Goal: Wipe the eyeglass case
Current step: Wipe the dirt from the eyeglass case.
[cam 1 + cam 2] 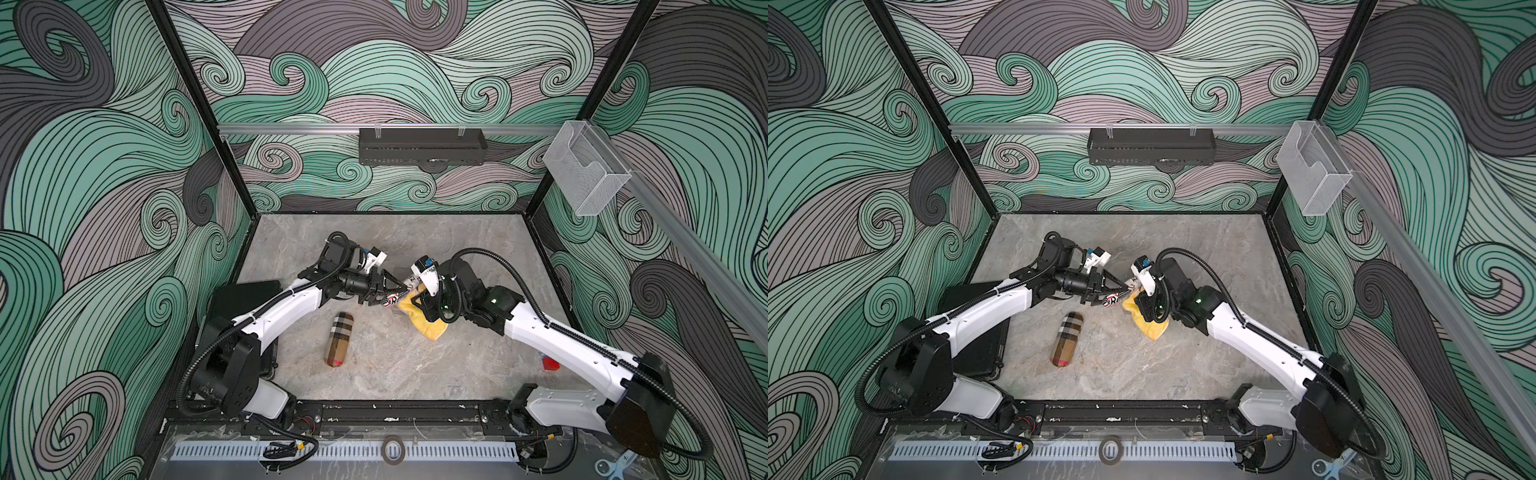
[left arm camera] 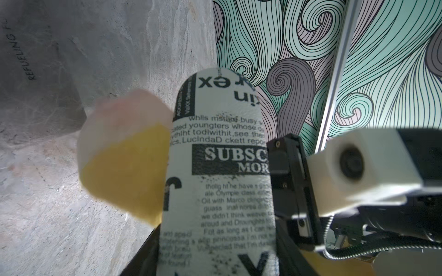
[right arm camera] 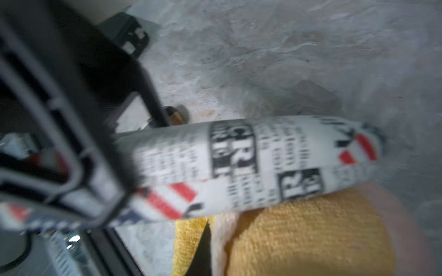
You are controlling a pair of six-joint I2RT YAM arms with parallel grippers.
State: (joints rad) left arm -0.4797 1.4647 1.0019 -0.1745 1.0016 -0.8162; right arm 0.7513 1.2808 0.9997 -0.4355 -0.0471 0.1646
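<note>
The eyeglass case point(image 1: 390, 300) point(image 1: 1112, 300) is a white tube with black newspaper print and red stripes. It hangs above the middle of the table, and my left gripper point(image 1: 397, 291) point(image 2: 216, 253) is shut on one end of it. In the left wrist view the case point(image 2: 222, 167) runs straight out from the jaws. My right gripper point(image 1: 424, 305) point(image 3: 210, 253) is shut on a yellow cloth point(image 1: 422, 318) point(image 1: 1148, 324). The cloth point(image 3: 299, 234) presses against the side of the case point(image 3: 251, 165) near its free end, and the right fingertips are buried in it.
A brown plaid case point(image 1: 338, 338) point(image 1: 1066, 338) lies on the grey table in front of the grippers. A black box point(image 1: 245, 293) sits at the left edge, a small red object point(image 1: 550, 365) under the right arm. A black tray point(image 1: 422, 145) and a clear holder point(image 1: 582, 170) hang on the walls.
</note>
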